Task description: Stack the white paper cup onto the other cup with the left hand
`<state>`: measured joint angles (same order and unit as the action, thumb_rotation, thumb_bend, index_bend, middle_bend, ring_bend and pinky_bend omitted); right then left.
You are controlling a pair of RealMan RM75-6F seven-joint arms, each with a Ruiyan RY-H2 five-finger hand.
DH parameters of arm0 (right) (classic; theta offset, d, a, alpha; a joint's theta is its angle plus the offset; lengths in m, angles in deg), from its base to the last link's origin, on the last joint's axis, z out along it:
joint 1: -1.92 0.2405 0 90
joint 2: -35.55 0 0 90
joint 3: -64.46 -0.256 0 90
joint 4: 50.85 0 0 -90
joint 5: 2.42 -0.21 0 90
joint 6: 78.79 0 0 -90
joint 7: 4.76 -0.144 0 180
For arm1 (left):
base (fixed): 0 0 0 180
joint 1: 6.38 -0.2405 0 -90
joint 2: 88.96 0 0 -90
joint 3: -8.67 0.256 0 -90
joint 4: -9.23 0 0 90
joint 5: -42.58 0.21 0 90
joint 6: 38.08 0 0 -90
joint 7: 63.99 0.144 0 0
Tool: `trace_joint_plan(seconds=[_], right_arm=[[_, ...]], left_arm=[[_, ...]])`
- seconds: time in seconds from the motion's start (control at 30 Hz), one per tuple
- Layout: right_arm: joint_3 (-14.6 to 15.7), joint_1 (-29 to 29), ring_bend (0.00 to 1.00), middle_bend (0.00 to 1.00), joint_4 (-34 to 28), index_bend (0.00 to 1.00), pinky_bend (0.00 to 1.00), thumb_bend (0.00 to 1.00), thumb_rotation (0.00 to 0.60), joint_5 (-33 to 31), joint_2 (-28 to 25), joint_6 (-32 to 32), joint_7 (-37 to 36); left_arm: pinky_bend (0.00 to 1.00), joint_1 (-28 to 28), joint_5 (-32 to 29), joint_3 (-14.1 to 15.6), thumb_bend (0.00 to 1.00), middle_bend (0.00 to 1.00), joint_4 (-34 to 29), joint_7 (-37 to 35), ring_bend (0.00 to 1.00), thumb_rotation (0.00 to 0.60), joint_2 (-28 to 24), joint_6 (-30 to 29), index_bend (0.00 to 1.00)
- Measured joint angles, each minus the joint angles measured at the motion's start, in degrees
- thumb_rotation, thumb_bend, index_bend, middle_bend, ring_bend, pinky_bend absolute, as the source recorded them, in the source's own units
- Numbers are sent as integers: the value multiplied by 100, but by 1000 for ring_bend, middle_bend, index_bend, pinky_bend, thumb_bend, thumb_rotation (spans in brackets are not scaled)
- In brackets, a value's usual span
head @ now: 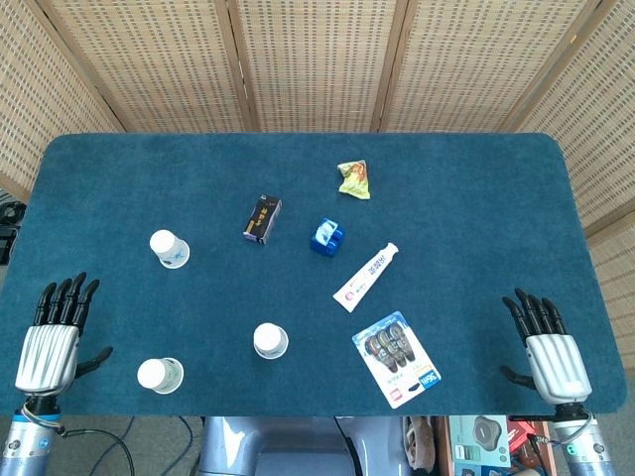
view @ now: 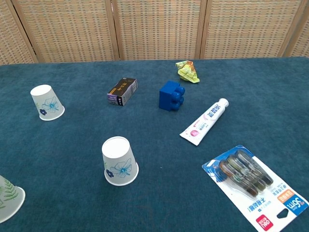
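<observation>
1. Your left hand [head: 48, 342] is starting to move at the near left corner of the table [head: 476, 188], fingers straight and slightly apart, holding nothing — a ready posture, close to the cups it must serve. It shows in the head view only.

2. Your right hand [head: 552, 355] lies at the near right corner, fingers likewise extended and apart, empty. The task gives it no part, so it sits well clear of the work.

3. Three white paper cups stand upside down, base up, well apart from one another: the green-leaf cup [head: 160, 375] just beside your left hand, the near blue-flower cup [head: 270, 340] toward the table's middle, and the far blue-flower cup [head: 169, 248] further back on the left. Inverted, each offers a narrow top over which another cup can be lowered.

4. Judged from the layout, no stacking has begun. The task does not say which cup goes on which; the green-leaf cup is the easiest reach.

5. Other items lie clear of the cups — a small dark box [head: 261, 219], a blue block [head: 327, 237], a crumpled wrapper [head: 353, 179], a toothpaste tube [head: 365, 277] and a blister pack [head: 397, 358] — the box behind the near blue-flower cup, the others right of the cups, so your left hand's path is unobstructed.
</observation>
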<state>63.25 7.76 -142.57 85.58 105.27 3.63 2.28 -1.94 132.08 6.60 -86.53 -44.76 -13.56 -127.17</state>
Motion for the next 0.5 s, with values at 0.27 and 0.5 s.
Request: trace_joint_plan(seconds=[0.27,0.5], right_arm=[[7,-1,0,0,-6,0,0,0,600,7,11,-6,31],[9,-6,0,0,-16,0,0,0,600,13,7,2,36]], left_arm=[[0,262,277,7,171,0,-570,252,0,600,-260,292,0],[0,769,209,-120,171,0,-1266,626,0,600,-554,1118,0]])
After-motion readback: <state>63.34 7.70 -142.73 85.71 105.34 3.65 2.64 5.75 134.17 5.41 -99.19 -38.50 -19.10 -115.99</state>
